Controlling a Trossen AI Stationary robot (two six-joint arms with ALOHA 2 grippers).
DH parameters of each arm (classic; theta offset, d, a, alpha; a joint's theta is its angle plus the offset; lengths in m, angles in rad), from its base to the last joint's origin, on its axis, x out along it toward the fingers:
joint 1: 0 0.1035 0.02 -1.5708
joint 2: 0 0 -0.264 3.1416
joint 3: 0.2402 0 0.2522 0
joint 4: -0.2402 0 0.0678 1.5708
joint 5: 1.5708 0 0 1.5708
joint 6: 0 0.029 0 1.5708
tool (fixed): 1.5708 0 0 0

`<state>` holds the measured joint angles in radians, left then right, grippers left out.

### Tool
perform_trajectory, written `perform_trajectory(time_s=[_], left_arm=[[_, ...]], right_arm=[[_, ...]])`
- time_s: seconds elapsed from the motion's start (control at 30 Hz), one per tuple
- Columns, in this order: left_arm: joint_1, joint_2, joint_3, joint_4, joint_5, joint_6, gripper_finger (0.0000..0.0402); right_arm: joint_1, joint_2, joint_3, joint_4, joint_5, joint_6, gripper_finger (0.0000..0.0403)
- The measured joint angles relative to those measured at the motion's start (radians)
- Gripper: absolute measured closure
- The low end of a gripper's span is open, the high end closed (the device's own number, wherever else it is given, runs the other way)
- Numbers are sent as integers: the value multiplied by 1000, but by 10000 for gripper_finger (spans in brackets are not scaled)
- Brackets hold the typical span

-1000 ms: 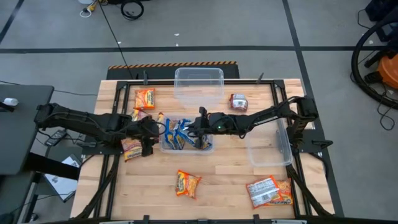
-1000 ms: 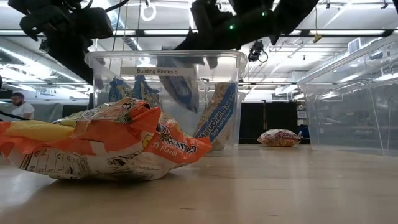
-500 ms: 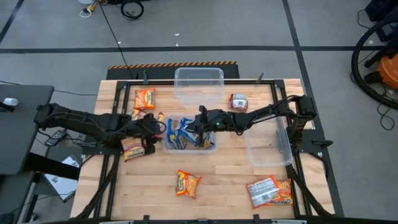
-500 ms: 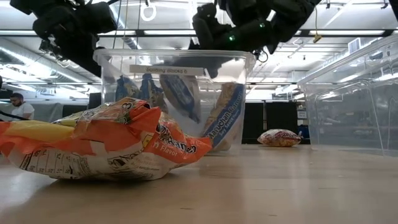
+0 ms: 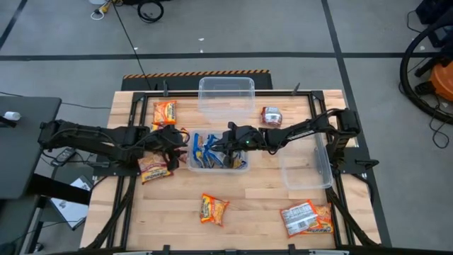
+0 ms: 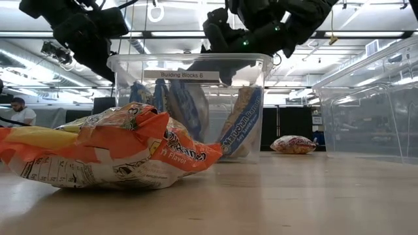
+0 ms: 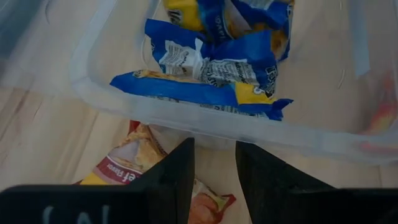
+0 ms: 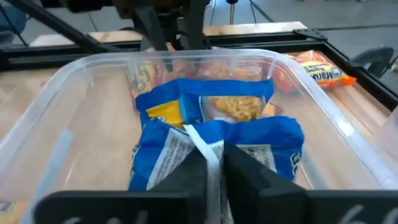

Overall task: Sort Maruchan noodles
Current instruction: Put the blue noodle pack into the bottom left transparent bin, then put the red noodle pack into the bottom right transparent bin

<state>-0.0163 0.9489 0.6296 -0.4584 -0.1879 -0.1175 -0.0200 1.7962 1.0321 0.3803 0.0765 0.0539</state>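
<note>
The right gripper (image 8: 214, 165) hung over the tub (image 5: 244, 167) of blue noodle packets (image 5: 209, 150), fingers barely parted around one's edge; a full release before lifting was judged best.

Left gripper (image 7: 212, 171) fingers slightly apart; right gripper (image 8: 214, 167) fingers nearly together.

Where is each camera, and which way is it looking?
High view: above, straight down at the table; both arms show.
Low view: at tabletop height, looking level past an orange packet; arms hang above.
Left wrist view: past its own fingers at the middle tub.
Right wrist view: past its own fingers into that tub.
All share the tub's blue packets.
</note>
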Motion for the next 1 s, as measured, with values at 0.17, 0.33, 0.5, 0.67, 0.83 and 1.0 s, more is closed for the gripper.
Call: perform_trajectory(time_s=[0.17, 0.33, 0.5, 0.67, 0.83, 1.0], left_arm=[[13, 0, 0, 19, 1, 9, 278], [14, 0, 0, 23, 1, 9, 278], [12, 0, 0, 22, 29, -1, 278], [12, 0, 0, 29, 50, -1, 278], [11, 3, 0, 84, 71, 4, 278], [13, 33, 3, 154, 54, 25, 278]], right_arm=[[4, -33, 26, -110, -22, 10, 281], [3, -88, 108, -339, -22, 10, 253], [3, -155, 211, -592, -21, 179, 250], [-12, -247, 304, -859, 16, 259, 248], [-48, -369, 345, -1085, 124, 259, 217], [-128, -481, 344, -1280, 208, 256, 173]])
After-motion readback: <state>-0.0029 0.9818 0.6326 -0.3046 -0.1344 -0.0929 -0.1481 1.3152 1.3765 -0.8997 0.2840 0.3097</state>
